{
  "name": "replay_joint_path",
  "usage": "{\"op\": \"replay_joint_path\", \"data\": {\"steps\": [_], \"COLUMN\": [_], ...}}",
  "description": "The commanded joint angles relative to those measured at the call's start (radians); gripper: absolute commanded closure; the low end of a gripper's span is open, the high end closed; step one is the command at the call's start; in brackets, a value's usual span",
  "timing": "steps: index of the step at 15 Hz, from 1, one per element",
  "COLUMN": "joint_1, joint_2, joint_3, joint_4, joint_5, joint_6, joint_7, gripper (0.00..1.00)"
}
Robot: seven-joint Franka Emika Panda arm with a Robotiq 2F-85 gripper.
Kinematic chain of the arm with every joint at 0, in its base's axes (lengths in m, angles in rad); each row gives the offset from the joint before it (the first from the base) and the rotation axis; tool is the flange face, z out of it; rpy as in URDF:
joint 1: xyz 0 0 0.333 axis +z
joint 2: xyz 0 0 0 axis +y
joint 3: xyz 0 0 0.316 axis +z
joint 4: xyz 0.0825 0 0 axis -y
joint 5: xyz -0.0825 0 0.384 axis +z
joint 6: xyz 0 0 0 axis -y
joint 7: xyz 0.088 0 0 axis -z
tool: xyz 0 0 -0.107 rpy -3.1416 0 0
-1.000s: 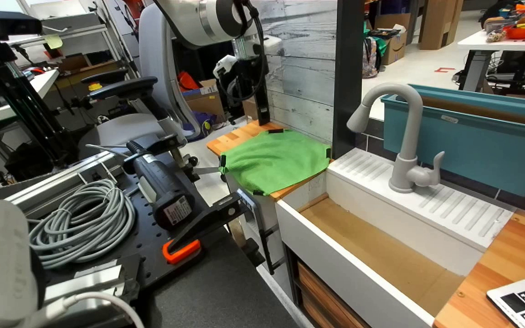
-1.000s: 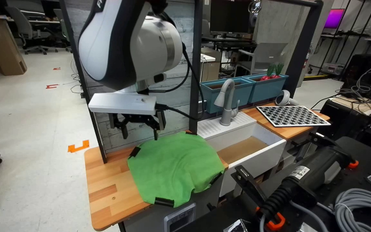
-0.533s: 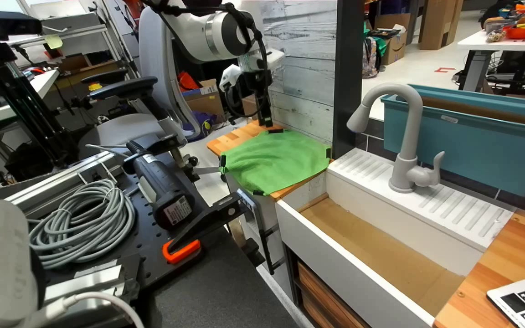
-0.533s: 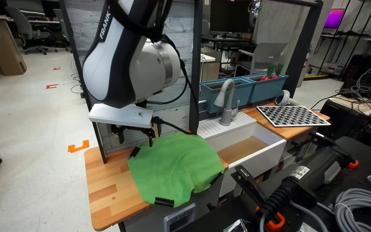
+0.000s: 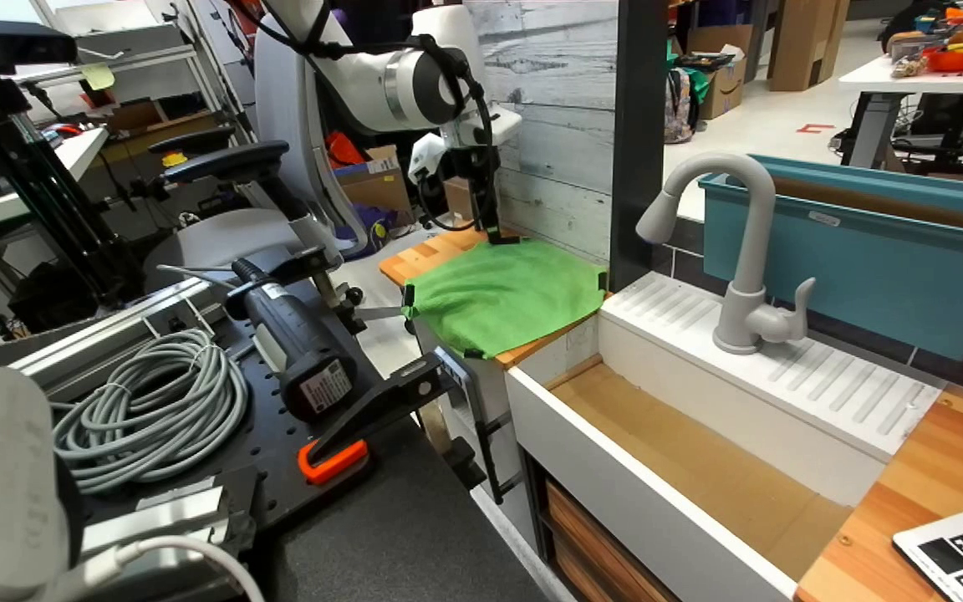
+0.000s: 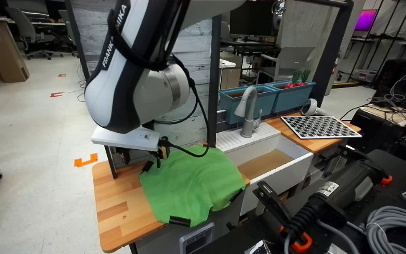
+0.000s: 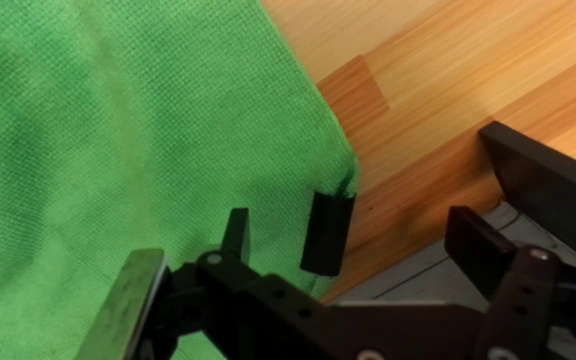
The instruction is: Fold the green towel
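Fingers [image 7: 238,234] are spread over a corner of the towel [image 7: 178,115].
They're straddling its black strip [image 7: 327,235], presumably for pinching.

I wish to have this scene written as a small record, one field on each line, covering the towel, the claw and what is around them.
main item: green towel, spread out, rippled, unfolded
edge markers: four black strips
tool: claw, open; one strip shows between its tips in the wrist view
contact: cannot tell whether the claw touches the cloth
support: wooden counter; the cloth hangs past its edge
beside the counter: white sink with gray faucet
task stage: no fold made yet
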Motion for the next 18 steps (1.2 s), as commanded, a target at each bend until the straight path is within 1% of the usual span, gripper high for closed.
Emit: {"op": "replay_joint_path", "data": {"steps": [1,5,6,7,8,9,10,11,13,18], "joint_1": [0.008,0.004,0.001,0.003,0.003,0.001,-0.007,-0.008,-0.004,0.005], "joint_2": [0.064,0.095,0.106,0.112,0.121,0.127,0.133,0.138,0.141,0.147], "joint_3": [-0.002,0.003,0.007,0.005,0.005,0.008,0.021,0.023,0.023,0.019], "joint_4": [0.101,0.143,0.158,0.167,0.183,0.193,0.205,0.217,0.236,0.259], "joint_5": [0.036,0.054,0.057,0.059,0.06,0.061,0.064,0.064,0.064,0.059], "joint_6": [-0.039,-0.066,-0.077,-0.09,-0.105,-0.116,-0.134,-0.15,-0.172,-0.206], "joint_7": [-0.025,-0.029,-0.036,-0.036,-0.04,-0.046,-0.063,-0.072,-0.081,-0.089], "gripper": [0.0,0.0,0.04,0.13,0.29,0.31,0.38,0.47,0.62,0.99]}}
